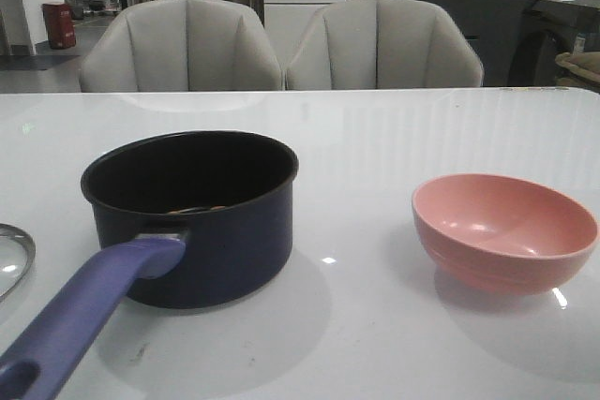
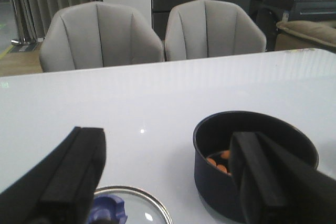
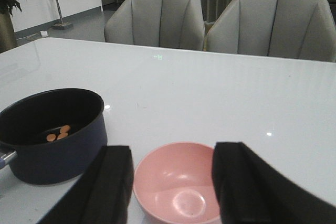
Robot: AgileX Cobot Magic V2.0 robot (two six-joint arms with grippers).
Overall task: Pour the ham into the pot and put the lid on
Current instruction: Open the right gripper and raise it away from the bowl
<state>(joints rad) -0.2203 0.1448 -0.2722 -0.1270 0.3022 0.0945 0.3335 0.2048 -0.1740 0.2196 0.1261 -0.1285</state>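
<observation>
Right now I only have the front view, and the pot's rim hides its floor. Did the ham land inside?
Observer: Yes, orange ham slices lie on the floor of the pot.
Operator: Anything left in the pink bowl?
Observer: No, the right wrist view shows the pink bowl is bare inside.
Operator: Where's the lid?
Observer: The lid lies flat on the table beside the pot, knob up, close to the open left gripper.

Front view — low, facing your chairs [image 1: 281, 44]; both wrist views look likewise, sharing the pot [image 1: 202, 217] — closer.
</observation>
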